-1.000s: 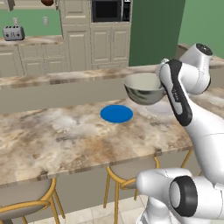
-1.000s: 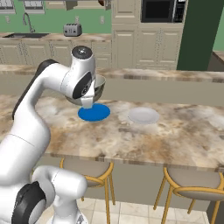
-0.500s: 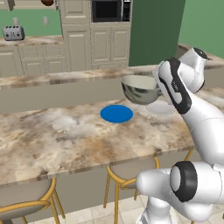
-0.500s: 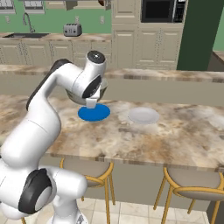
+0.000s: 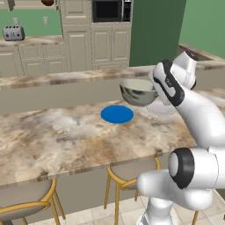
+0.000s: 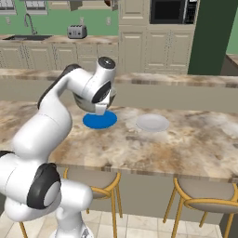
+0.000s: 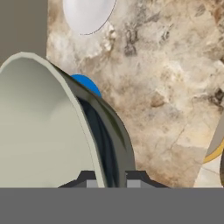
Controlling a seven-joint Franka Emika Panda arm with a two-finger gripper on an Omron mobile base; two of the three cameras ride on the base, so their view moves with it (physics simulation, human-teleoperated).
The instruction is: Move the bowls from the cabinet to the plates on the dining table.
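My gripper (image 5: 154,89) is shut on the rim of the large grey-white bowl (image 5: 138,91), holding it in the air above the dining table (image 5: 66,136). In the hand view the bowl (image 7: 43,122) fills the left side, its rim pinched between my gripper (image 7: 111,179) fingertips. The bright blue plate (image 5: 117,114) lies on the table just below and left of the bowl. The pale plate (image 6: 152,122) lies to the right of the blue plate (image 6: 93,122). A reddish-brown rounded shape (image 5: 47,2), cut off by the top edge, sits up by the cabinet.
Yellow-framed stools (image 5: 125,180) stand along the table's near side. Behind the table runs a second stone counter (image 5: 66,79). On the back wall are a toaster (image 5: 13,33), a sink (image 6: 30,37) and a black microwave (image 5: 110,9).
My arm has reached a little farther over the table and the held bowl has sunk slightly. Both plates lie where they were.
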